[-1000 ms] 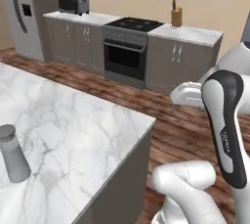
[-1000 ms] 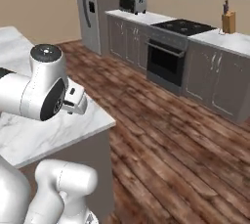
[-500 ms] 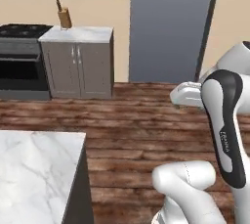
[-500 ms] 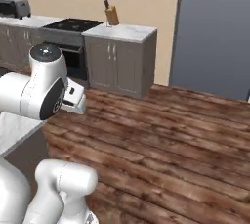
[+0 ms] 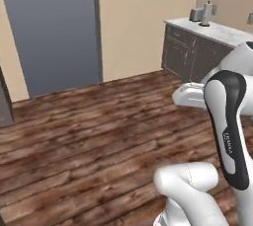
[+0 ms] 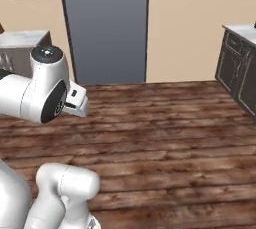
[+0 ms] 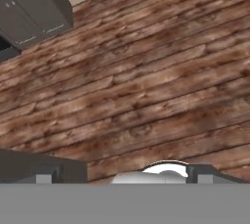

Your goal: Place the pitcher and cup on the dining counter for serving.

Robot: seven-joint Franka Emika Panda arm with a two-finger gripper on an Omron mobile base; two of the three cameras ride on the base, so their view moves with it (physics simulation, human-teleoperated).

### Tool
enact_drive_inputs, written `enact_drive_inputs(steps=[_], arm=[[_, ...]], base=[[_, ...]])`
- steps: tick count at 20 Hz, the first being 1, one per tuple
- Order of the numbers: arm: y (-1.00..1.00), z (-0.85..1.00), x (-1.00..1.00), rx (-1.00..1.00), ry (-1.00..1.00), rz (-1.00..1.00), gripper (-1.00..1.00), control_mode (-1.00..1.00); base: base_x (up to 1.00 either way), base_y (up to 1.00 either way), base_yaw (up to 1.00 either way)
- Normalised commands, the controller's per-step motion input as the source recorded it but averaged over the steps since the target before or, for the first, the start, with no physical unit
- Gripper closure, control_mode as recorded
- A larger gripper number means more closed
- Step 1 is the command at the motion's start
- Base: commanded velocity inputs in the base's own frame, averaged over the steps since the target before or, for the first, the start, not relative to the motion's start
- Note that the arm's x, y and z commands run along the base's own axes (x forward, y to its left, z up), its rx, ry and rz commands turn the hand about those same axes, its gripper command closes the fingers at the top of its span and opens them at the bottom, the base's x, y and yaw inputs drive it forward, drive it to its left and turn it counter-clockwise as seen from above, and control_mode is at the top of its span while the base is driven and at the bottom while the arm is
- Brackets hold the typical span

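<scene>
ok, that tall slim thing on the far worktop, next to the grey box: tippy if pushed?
Likely tippy: the tall slim thing looks much taller than wide. The grey box close beside it might stop a fall that way. Material and weight: too small to tell.

White arm (image 5: 225,121) folded up close over base, elbow bent, hand (image 6: 75,100) pointing down; gripper (image 7: 122,173) tips barely visible, opening unclear.
</scene>
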Motion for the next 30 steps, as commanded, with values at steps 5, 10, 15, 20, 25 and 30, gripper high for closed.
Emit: enact_drive_inputs(steps=[5, 10, 15, 20, 25, 30], arm=[[0.00, 0.00, 0.00, 0.00, 0.00, 0.00, -1.00, 1.00], [0.00, 0.00, 0.00, 0.00, 0.00, 0.00, -1.00, 1.00], [0.00, 0.00, 0.00, 0.00, 0.00, 0.00, -1.00, 1.00], [0.00, 0.00, 0.00, 0.00, 0.00, 0.00, -1.00, 1.00], [0.00, 0.00, 0.00, 0.00, 0.00, 0.00, -1.00, 1.00], [0.00, 0.00, 0.00, 0.00, 0.00, 0.00, -1.00, 1.00]], base=[[0.19, -0.48, -0.73], [0.47, -0.38, -0.67], [0.78, -0.22, -0.59], [0.79, -0.22, -0.59], [0.83, -0.23, -0.58], [0.90, -0.36, -0.52]])
